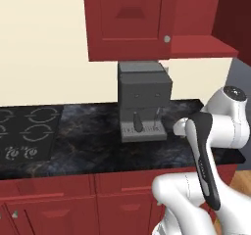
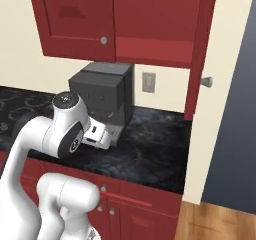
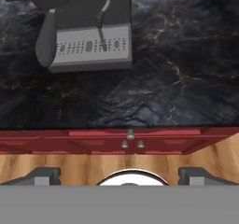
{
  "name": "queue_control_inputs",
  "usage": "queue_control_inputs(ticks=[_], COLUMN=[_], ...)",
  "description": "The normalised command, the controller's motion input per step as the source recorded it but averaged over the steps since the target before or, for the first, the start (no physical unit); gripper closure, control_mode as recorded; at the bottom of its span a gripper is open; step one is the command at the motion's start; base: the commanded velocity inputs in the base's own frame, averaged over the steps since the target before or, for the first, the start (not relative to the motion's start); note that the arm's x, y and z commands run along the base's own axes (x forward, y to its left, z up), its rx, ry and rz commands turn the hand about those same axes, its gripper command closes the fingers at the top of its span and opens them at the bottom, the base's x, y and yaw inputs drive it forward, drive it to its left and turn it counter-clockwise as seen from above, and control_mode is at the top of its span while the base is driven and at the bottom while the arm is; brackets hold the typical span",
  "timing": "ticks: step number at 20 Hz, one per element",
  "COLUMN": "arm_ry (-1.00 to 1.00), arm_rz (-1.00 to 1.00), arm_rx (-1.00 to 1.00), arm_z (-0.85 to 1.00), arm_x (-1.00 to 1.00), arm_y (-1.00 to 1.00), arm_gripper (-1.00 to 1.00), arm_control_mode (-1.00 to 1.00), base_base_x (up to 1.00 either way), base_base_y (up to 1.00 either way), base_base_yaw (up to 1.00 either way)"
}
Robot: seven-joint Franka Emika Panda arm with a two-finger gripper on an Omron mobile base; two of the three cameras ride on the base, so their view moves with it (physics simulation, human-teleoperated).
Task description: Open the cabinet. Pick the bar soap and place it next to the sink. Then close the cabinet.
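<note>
The dark red upper cabinet (image 1: 196,18) (image 2: 155,19) has its right door (image 2: 200,54) swung open, edge-on, with the round silver knob (image 2: 206,81) sticking out. Its bare red shelf (image 2: 155,51) shows inside. The left door (image 1: 127,18) is closed. The bar soap is hidden or out of view, and the sink is out of view. My gripper (image 3: 120,174) is open with nothing between its fingers. It hangs low over the front edge of the black counter (image 3: 177,69), to the right of the coffee machine, and looks down.
A grey coffee machine (image 1: 142,102) (image 2: 102,91) (image 3: 88,45) stands on the counter under the closed door. A black stove top (image 1: 24,131) lies at the left. Red lower drawers (image 3: 130,141) and wooden floor (image 3: 70,162) sit below. A wall outlet (image 2: 147,82) is behind the counter.
</note>
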Motion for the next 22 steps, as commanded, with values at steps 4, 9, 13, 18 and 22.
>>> queue_control_inputs(ticks=[4,9,13,18,22], arm_ry=[0.00,0.00,0.00,0.00,0.00], arm_rz=[0.00,0.00,0.00,0.00,0.00], arm_rx=[0.00,0.00,0.00,0.00,0.00], arm_z=[0.00,0.00,0.00,0.00,0.00], arm_x=[0.00,0.00,0.00,0.00,0.00], arm_y=[0.00,0.00,0.00,0.00,0.00], arm_gripper=[-1.00,-1.00,-1.00,-1.00,-1.00], arm_control_mode=[1.00,1.00,1.00,1.00,1.00], base_base_x=[0.29,0.70,0.29,0.34,0.38], base_base_y=[-0.21,0.14,-0.14,-0.14,-0.38], base_base_yaw=[-0.04,-0.17,-0.46,-0.16,0.27])
